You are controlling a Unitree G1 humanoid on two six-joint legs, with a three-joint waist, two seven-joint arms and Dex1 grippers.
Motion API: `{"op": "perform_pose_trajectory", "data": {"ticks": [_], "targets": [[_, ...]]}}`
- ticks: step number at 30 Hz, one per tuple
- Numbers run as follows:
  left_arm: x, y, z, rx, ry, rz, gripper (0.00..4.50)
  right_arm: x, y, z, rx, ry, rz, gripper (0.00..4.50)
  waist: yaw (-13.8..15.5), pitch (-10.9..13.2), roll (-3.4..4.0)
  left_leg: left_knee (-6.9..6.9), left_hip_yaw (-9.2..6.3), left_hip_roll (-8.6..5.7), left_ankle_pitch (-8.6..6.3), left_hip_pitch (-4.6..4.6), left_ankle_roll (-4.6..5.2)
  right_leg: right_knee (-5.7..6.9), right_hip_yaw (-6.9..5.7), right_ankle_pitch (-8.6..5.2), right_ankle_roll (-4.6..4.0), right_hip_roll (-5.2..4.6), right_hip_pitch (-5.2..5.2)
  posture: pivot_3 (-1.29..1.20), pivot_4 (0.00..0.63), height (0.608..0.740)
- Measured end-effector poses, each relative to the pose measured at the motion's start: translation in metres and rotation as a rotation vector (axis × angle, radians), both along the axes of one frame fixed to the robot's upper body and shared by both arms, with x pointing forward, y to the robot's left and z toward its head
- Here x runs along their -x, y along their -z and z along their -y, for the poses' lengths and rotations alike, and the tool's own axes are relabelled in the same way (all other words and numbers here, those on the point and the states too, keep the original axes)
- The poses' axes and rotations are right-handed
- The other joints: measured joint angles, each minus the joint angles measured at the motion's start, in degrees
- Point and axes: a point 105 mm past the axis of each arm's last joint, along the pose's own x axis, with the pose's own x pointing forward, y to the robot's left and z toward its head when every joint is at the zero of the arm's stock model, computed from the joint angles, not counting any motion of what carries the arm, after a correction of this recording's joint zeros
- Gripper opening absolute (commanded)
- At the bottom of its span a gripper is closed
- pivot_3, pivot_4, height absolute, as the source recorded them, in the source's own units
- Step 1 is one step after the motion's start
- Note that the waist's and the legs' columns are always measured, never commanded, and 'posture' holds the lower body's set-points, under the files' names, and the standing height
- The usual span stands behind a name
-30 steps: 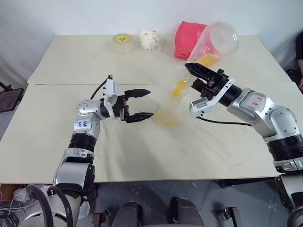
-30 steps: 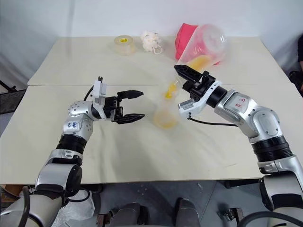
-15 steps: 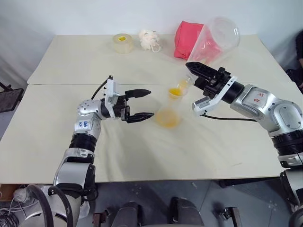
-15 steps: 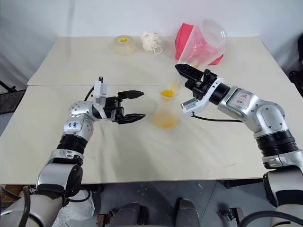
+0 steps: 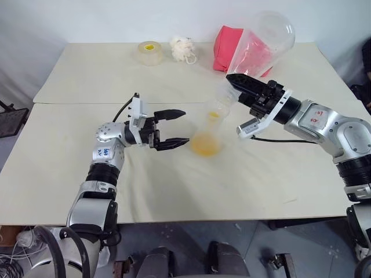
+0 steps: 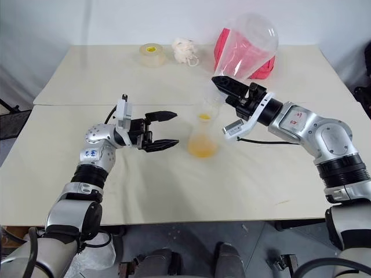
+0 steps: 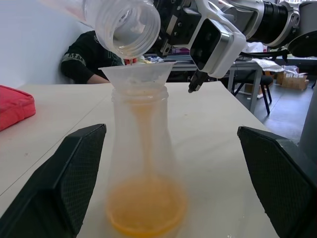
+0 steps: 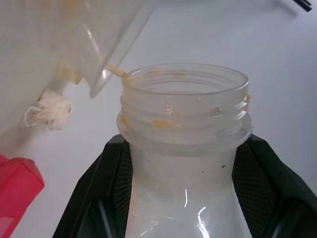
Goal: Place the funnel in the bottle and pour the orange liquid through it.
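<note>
Two claws: both are hanging over the table (image 5: 87,162), one on each side of the bottle (image 5: 206,136)
Left claw (image 5: 184,126): it's sitting just left of the bottle with its fingers spread wide on either side of it, not touching, holding nothing
Right claw (image 5: 237,86): it's clamping the neck of a clear flask (image 5: 264,40) and holding it tipped up, round base high and mouth pointing down
Flask mouth: it's hovering just above the funnel (image 7: 137,74), close to the rim, and orange smears are clinging to its threaded rim
Funnel: it's sitting upright in the bottle's mouth, with a bit of orange showing inside the cone
Bottle: it's standing upright near the middle of the table, between the two claws
Orange liquid (image 7: 146,208): it's pooling in the bottom of the bottle as a shallow layer, and a faint orange streak is running down the inside wall
Back of the table: a tape roll (image 5: 150,52), a white fluffy ball (image 5: 183,49) and a red pouch (image 5: 229,46) are lying well apart from the bottle
Background: someone in dark clothes (image 7: 89,54) is sitting past the table in the left wrist view
</note>
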Motion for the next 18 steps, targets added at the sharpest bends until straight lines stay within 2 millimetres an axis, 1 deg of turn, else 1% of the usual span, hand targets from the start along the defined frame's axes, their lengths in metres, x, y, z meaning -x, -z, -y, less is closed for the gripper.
{"op": "perform_pose_trajectory", "data": {"ticks": [14,16,18], "targets": [[-0.0002,0.0003,0.0,-0.002,-0.002,0.0,4.5,0.0013,-0.0001,-0.0014,0.005,-0.012,0.01,2.41,0.01,0.0,0.0,0.0,0.0,0.0,0.0,0.0,0.0,0.0,0.0,0.0,0.0,0.0,0.0,0.0,0.15,0.74],[-0.002,0.001,0.0001,-0.009,-0.019,-0.003,4.5,0.0016,-0.0016,-0.0016,-0.028,-0.015,-0.013,2.41,0.01,0.0,0.0,0.0,0.0,0.0,0.0,0.0,0.0,0.0,0.0,0.0,0.0,0.0,0.0,0.0,0.15,0.74],[-0.004,0.0012,0.0,-0.012,-0.038,-0.003,4.5,0.0006,-0.0029,-0.0001,-0.129,-0.013,-0.067,2.41,0.01,0.0,-0.01,0.01,0.0,-0.02,0.0,0.0,0.0,0.01,-0.02,0.0,0.0,0.0,0.01,0.0,0.15,0.74]]}}
